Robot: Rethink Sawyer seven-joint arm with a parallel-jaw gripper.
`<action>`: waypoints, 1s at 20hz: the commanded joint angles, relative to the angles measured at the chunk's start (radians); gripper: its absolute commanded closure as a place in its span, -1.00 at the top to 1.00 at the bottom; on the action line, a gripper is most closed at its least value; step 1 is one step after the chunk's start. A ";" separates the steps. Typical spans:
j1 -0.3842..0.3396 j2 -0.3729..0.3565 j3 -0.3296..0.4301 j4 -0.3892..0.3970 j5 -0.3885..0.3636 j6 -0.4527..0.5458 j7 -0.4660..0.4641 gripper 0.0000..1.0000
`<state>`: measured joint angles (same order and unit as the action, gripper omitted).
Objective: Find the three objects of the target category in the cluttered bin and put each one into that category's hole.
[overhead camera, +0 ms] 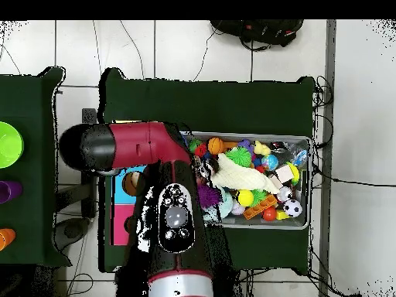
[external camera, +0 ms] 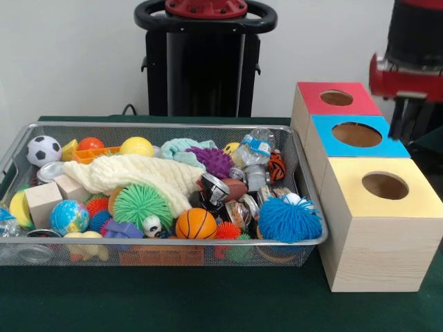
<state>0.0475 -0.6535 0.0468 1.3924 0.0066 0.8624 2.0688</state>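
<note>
My arm (overhead camera: 147, 151) is a thick rounded tube in dark red with black sections, ending on one side in a black ball-like cap. One black segment (overhead camera: 176, 216) carries a flat panel with several small round grey buttons. My pedestal (external camera: 205, 59) is a black upright column, topped by a black oval ring around a red disc. A red band (external camera: 405, 81) with black housing above it shows at the edge.

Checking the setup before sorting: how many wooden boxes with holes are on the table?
3, in a row beside the basket: red-topped box farthest, blue-topped box in the middle, yellow-topped box nearest the front camera. None seems hidden.
</note>
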 commanded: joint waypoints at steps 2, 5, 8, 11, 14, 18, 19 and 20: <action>-0.011 -0.156 -0.021 0.052 0.056 0.093 0.161 -1.00; -0.063 -0.154 -0.003 0.115 0.048 -0.021 0.088 -1.00; -0.176 -0.183 0.059 0.227 0.046 -0.131 -0.086 -1.00; -0.299 -0.209 0.148 0.315 0.058 -0.181 -0.229 -1.00; -0.395 -0.207 0.225 0.358 0.042 -0.219 -0.285 -1.00; -0.496 -0.188 0.313 0.396 -0.002 -0.281 -0.288 -1.00; -0.513 -0.181 0.329 0.401 -0.015 -0.294 -0.282 -1.00; -0.530 -0.174 0.344 0.405 -0.027 -0.308 -0.275 -1.00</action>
<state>-0.3826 -0.8682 0.2054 1.5809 0.0518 0.6154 2.0686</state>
